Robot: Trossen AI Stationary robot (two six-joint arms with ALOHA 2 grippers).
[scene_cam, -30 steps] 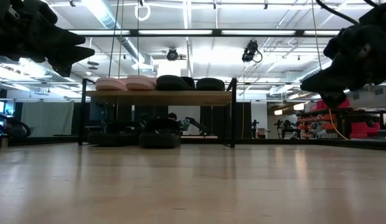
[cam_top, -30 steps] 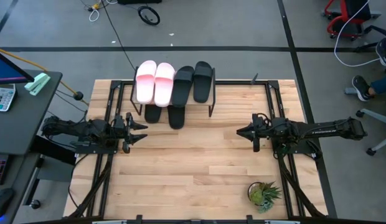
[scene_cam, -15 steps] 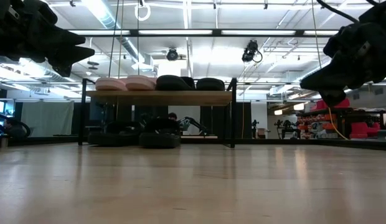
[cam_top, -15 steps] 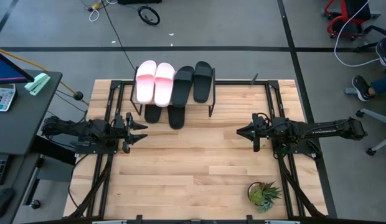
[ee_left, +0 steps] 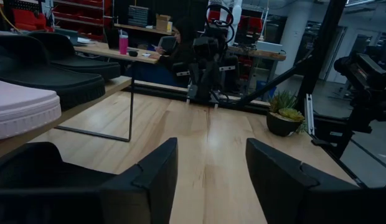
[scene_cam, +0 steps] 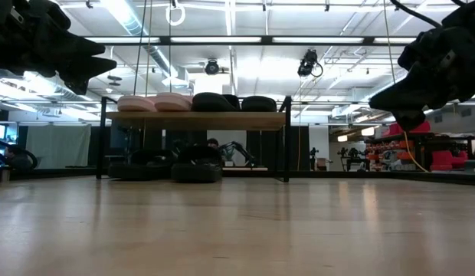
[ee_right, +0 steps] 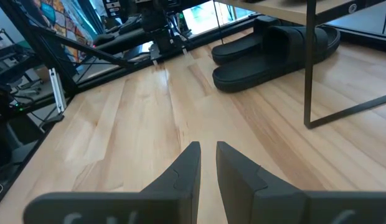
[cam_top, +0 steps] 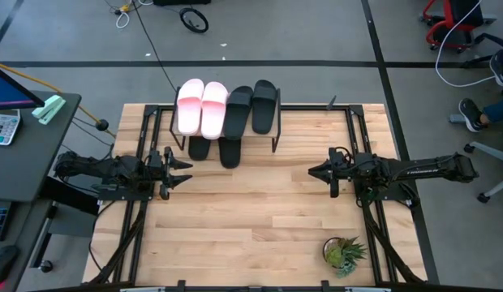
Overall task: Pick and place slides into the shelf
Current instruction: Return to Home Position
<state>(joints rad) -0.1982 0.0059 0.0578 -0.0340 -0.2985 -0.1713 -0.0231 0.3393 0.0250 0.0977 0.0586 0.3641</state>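
Pale wood table (cam_top: 260, 211), grey workshop floor around. On shelf (cam_top: 227, 122): two pink, two black slides (cam_top: 202, 108); two black beneath. Left gripper (cam_top: 184, 170) spread, empty; right gripper (cam_top: 313, 171) nearly closed, empty.

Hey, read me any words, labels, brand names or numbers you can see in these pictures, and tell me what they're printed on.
No text can be read in any view.
Right arm: pale lettering along it in the high view, too small to read.
Calculator on the side desk: keys show, their figures too small to read.
Colourful posters behind the table in the right wrist view: blurred, unreadable.
The slides and the shelf: no visible markings.
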